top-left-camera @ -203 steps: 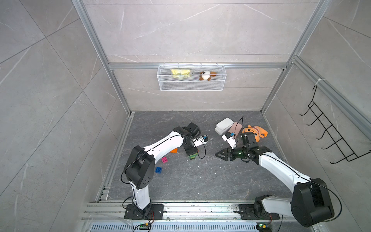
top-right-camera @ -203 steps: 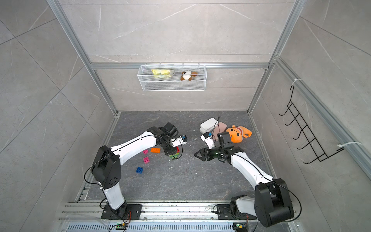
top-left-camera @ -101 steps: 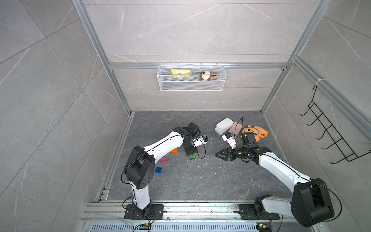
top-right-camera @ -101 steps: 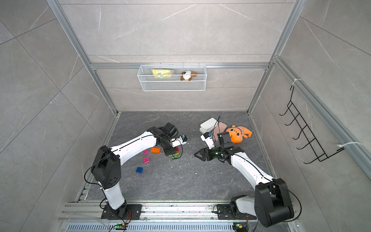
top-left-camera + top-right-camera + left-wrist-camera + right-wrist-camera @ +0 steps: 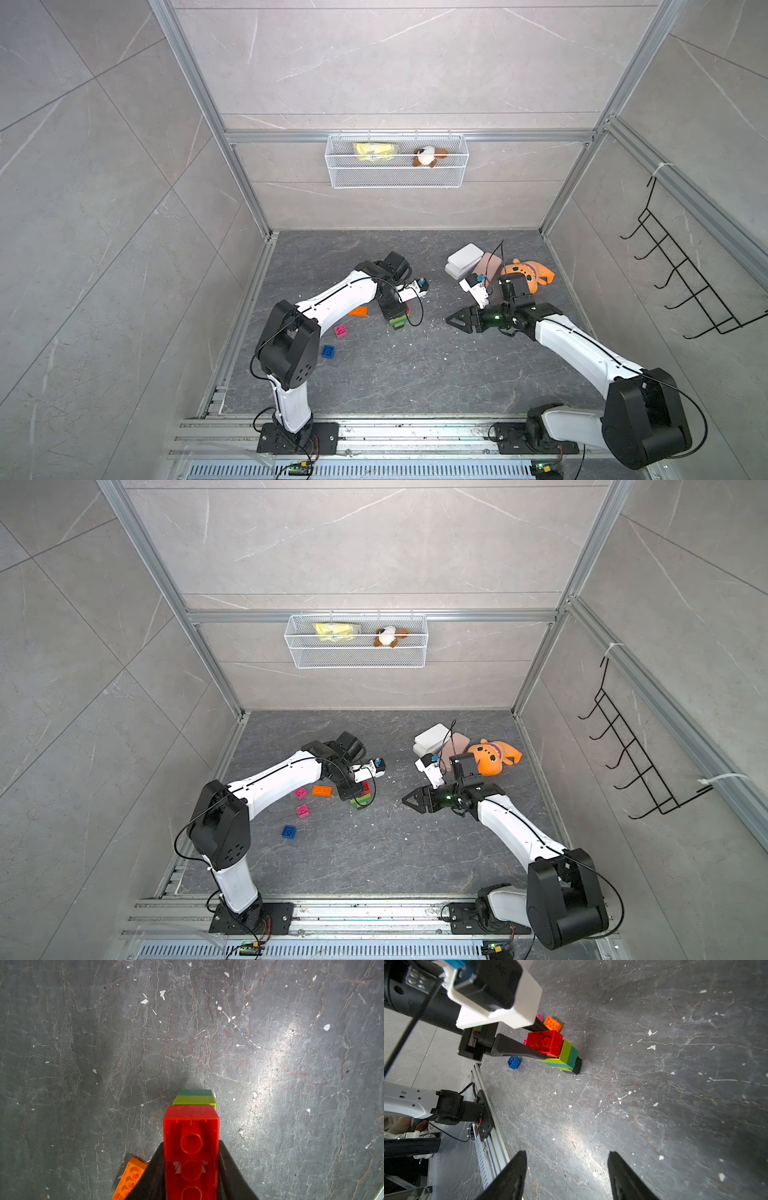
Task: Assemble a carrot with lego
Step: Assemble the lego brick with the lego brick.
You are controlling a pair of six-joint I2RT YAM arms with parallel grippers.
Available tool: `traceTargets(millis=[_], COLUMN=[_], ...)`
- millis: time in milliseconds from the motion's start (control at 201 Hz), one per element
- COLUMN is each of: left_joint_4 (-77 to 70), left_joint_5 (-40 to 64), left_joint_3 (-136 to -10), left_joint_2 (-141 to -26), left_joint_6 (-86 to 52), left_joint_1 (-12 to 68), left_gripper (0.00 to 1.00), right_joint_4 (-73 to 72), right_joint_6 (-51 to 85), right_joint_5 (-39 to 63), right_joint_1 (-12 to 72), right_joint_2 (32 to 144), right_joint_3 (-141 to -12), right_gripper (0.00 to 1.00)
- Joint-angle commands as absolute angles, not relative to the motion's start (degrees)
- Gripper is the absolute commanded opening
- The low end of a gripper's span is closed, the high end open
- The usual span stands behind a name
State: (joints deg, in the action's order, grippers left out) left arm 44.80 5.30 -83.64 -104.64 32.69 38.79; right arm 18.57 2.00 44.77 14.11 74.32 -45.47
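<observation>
The carrot point(image 5: 568, 1059) is a short stack on the floor: black at the bottom, then dark green and lime layers point(image 5: 194, 1101). My left gripper point(image 5: 191, 1147) points down over it and is shut on a red brick point(image 5: 545, 1043), which sits against the lime layer. In both top views the stack point(image 5: 399, 323) point(image 5: 360, 803) shows just under that gripper point(image 5: 392, 313). Loose lego lies to its left: an orange brick point(image 5: 322, 790), two pink bricks point(image 5: 303, 811) point(image 5: 300, 792) and a blue brick point(image 5: 289, 832). My right gripper point(image 5: 566, 1154) point(image 5: 451, 321) hovers to the right of the stack, open and empty.
White flat cases point(image 5: 464, 259), a pink case point(image 5: 488, 266) and an orange plush toy point(image 5: 528, 276) lie at the back right. A wire basket point(image 5: 395, 178) hangs on the back wall, a black hook rack point(image 5: 681, 286) on the right wall. Metal rails point(image 5: 374, 428) run along the front.
</observation>
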Motion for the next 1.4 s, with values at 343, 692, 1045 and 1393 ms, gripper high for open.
traceTargets(millis=[343,692,1045,1393], left_joint_4=[43.25,47.40,50.27,48.50], left_joint_5=[1.99,0.87,0.33,0.63], left_joint_3=[-76.83,-79.13,-80.30,-83.58], left_joint_2=[-104.42,-107.10,-109.86,-106.65], left_joint_6=[24.45,22.50,21.45,19.45], left_joint_1=[38.67,39.36,40.16,40.25], left_gripper=[0.28,0.32,0.35,0.43], right_joint_4=[19.82,19.60,19.42,19.68], right_joint_6=[2.31,2.54,2.47,2.46], right_joint_5=[43.51,43.07,42.89,42.71], right_joint_1=[14.04,14.01,13.99,14.02], right_joint_2=[75.23,76.27,77.25,77.52], right_joint_3=[-45.94,-46.25,-46.05,-46.22], right_gripper=[0.65,0.65,0.65,0.65])
